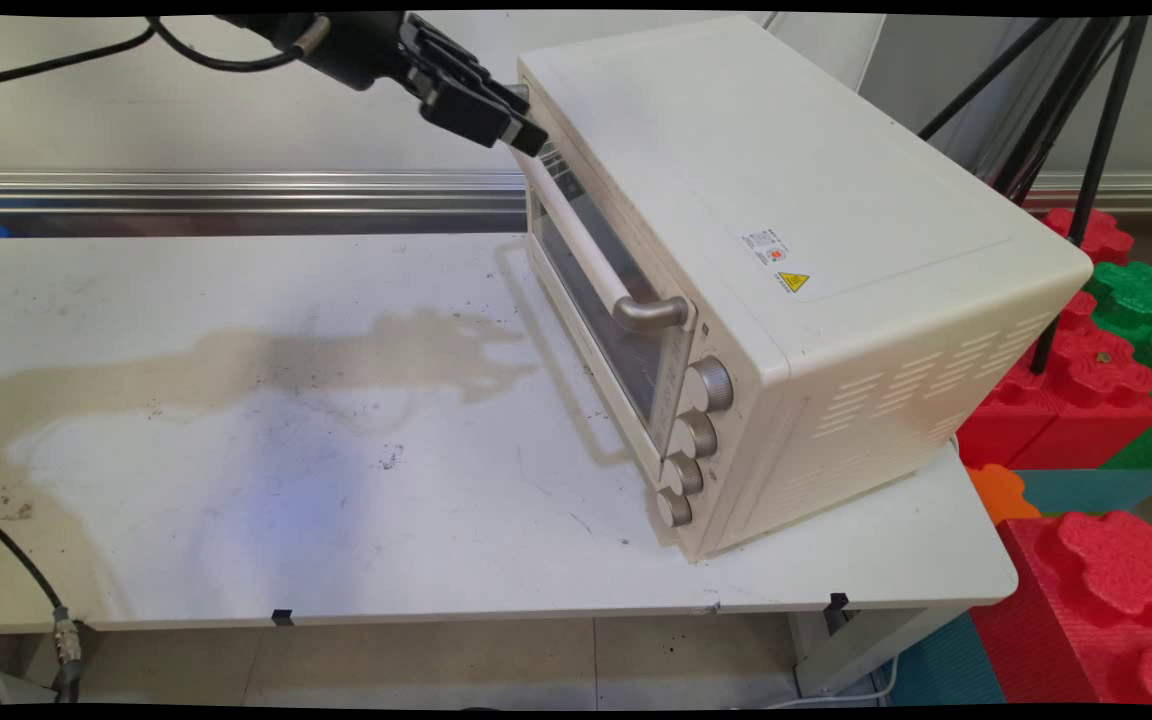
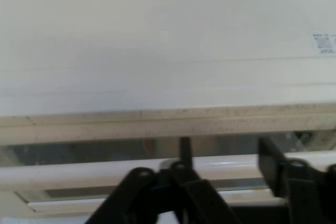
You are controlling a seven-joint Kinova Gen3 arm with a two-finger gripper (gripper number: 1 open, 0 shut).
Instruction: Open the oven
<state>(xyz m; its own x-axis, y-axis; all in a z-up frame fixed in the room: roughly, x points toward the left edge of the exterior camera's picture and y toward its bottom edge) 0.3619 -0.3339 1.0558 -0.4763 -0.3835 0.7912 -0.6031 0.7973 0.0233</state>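
Gripper (image 1: 526, 135) at top centre of frame, fingers apart, straddling handle (image 1: 591, 255) on door of toaster oven (image 1: 786, 200), not clamped.

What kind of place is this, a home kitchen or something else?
Probably a robot test lab, not a kitchen: a toaster oven stands alone on a stained white table, with tripod legs and foam blocks beside it.

A toaster oven (image 1: 786, 270) sits on the right part of the desk (image 1: 236, 450). Its door faces left, with the door handle (image 1: 591, 250) across the front and four knobs (image 1: 693, 440) at the near end. The gripper (image 1: 526, 125) is up at the oven's far top corner, by the handle's far end. Foam blocks (image 1: 1106, 400) are stacked to the right of the desk.
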